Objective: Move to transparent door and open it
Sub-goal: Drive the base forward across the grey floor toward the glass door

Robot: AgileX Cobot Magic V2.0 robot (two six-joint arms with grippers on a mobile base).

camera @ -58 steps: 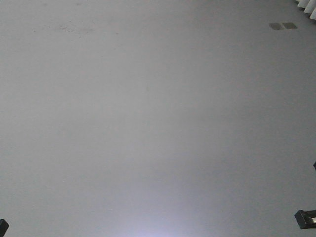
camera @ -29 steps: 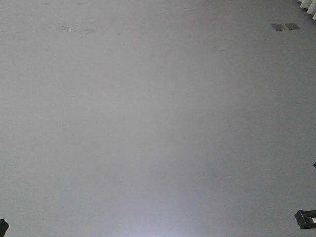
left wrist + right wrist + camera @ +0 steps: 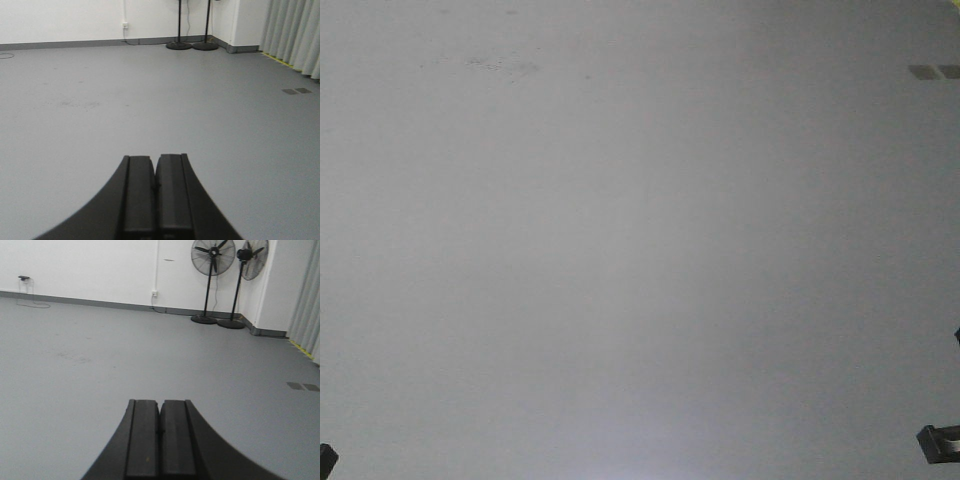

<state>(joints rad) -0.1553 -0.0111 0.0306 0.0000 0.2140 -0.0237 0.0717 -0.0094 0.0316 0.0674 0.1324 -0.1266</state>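
1. Since no view shows the transparent door, its position, facing and long axis cannot be stated; grey floor (image 3: 640, 250) lies ahead, with a white wall, two standing fans and a curtain beyond.
2. Expected handling: rigid, heavy, breakable. Grasp its handle, once located.
3. Left gripper (image 3: 156, 195) and right gripper (image 3: 160, 440): jaws together, empty.

The left gripper (image 3: 155, 165) is matte black. Its two flat, rectangular fingers (image 3: 139, 200) lie side by side, with only a thin dark seam between them. From their outer edges the black body flares out in smooth curves toward 7 and 5 o'clock. The right gripper (image 3: 160, 407) has the same build and colour, with the same narrow seam and curved black flanks. In the front-facing view, a small black corner piece (image 3: 325, 461) shows at 7 o'clock. A black bracket (image 3: 940, 442) with a paler grey face shows at 4 o'clock.
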